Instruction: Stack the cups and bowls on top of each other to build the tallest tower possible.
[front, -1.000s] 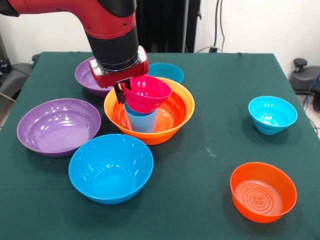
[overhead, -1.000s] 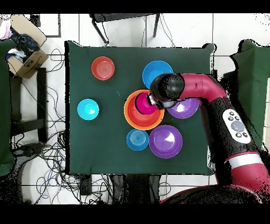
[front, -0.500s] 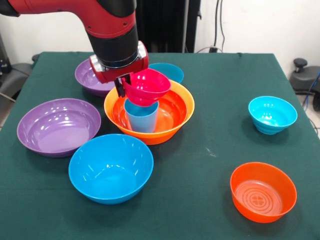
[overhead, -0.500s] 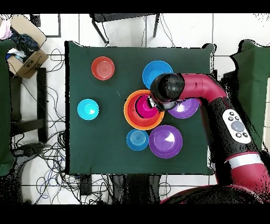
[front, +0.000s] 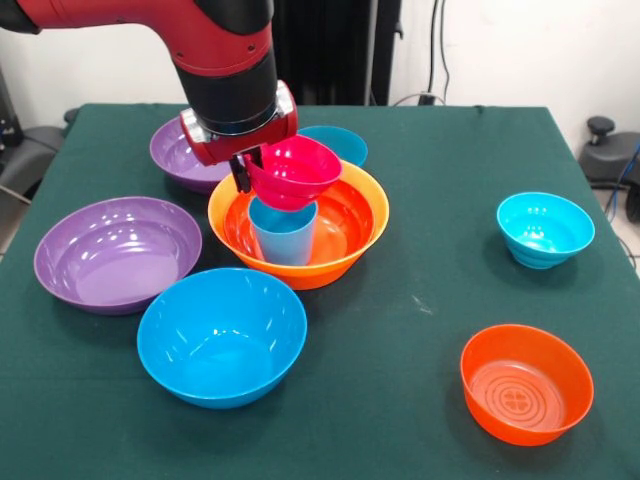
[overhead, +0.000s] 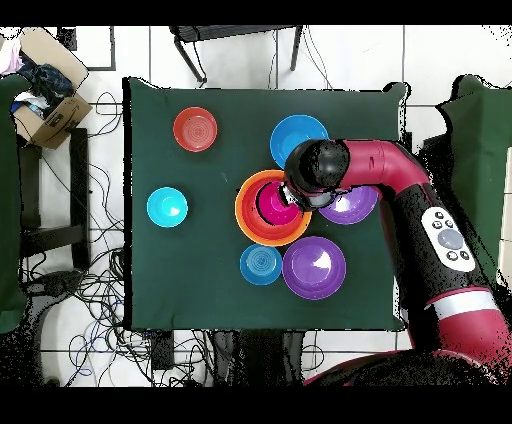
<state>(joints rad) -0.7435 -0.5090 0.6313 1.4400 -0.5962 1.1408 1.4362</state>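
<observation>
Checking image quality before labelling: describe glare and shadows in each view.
Front view: white glare streaks on the purple bowl, blue bowl and orange bowl; soft shadows under them on the green table. Overhead view: even light, little glare, faint shadows.

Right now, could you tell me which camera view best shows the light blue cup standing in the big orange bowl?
The front view: the light blue cup stands upright inside the big orange bowl, its side wall plain, under the magenta bowl that the gripper holds. In the overhead view the magenta bowl and arm hide it.
</observation>
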